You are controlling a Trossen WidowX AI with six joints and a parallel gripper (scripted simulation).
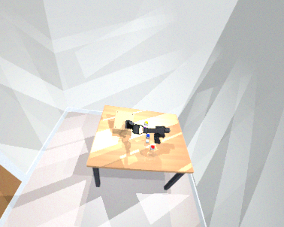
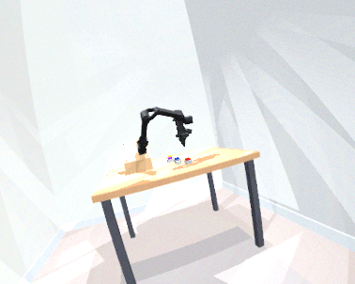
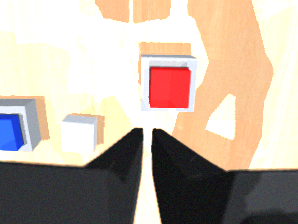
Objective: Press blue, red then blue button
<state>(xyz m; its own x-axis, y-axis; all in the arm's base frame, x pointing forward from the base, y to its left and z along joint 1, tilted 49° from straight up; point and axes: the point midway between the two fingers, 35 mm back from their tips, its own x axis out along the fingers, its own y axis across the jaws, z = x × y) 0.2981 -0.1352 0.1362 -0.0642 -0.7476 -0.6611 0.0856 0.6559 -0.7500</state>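
The red button (image 1: 152,146) (image 2: 188,160) (image 3: 170,87) sits in a grey housing, its red cap standing up in the wrist view, just beyond the fingertips. The blue button (image 1: 148,135) (image 2: 177,160) (image 3: 9,132) is at the left edge of the wrist view, partly cut off, its cap also raised. My gripper (image 1: 158,142) (image 2: 184,145) (image 3: 147,137) is shut and holds nothing. It points down and hangs well above the table, touching no button.
A small white block (image 3: 79,135) (image 1: 147,141) stands between the blue and red buttons. A yellow-topped thing (image 1: 146,122) stands on the far side of the arm. In the exterior view a small yellow and purple patch (image 2: 170,158) shows beside the blue button. All are on the wooden table (image 1: 104,159) (image 2: 130,187).
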